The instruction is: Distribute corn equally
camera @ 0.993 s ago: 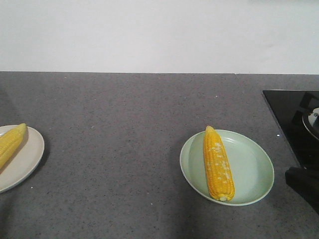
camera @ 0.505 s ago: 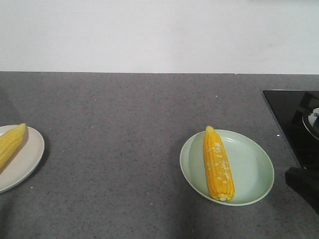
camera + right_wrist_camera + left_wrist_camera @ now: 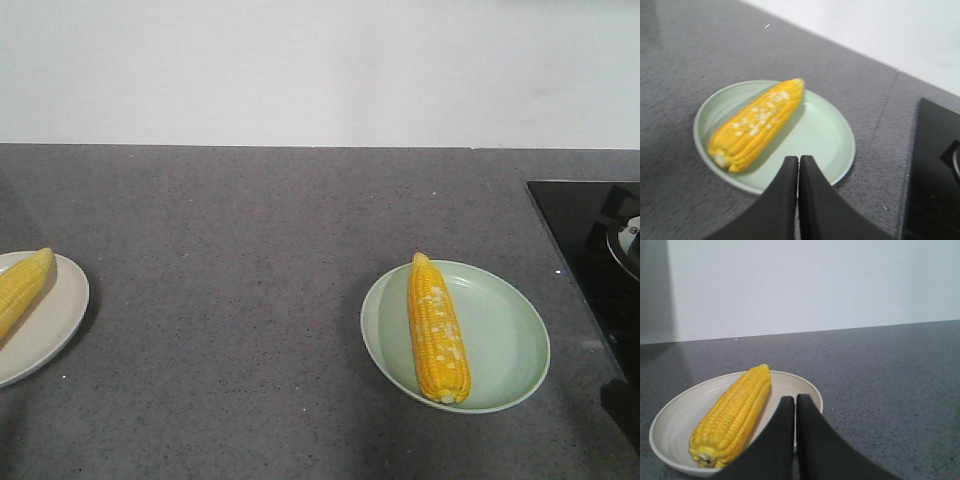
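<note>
Both sets of jaws are pressed together with nothing between them. The left gripper (image 3: 794,405) has its two black fingers closed to a thin slit, hanging just in front of the cream plate (image 3: 675,412). The right gripper (image 3: 798,165) is the same deal, fingers touching, nothing held, sitting just to the right of the pale green plate (image 3: 830,135).

Count-wise: two cobs of corn, two plates, one cob each. The left cob (image 3: 735,415) lies lengthwise in the cream plate, cut end toward the camera, tip pointing away. The right cob (image 3: 438,330) lies on the left half of the green plate (image 3: 510,340), tip toward the wall, with pale whitish patches on some kernels.

Both plates sit well apart on a speckled dark grey countertop (image 3: 250,280). A black glass cooktop (image 3: 590,240) is off at the right edge, near the green plate.

No brands, labels or writing readable anywhere.
</note>
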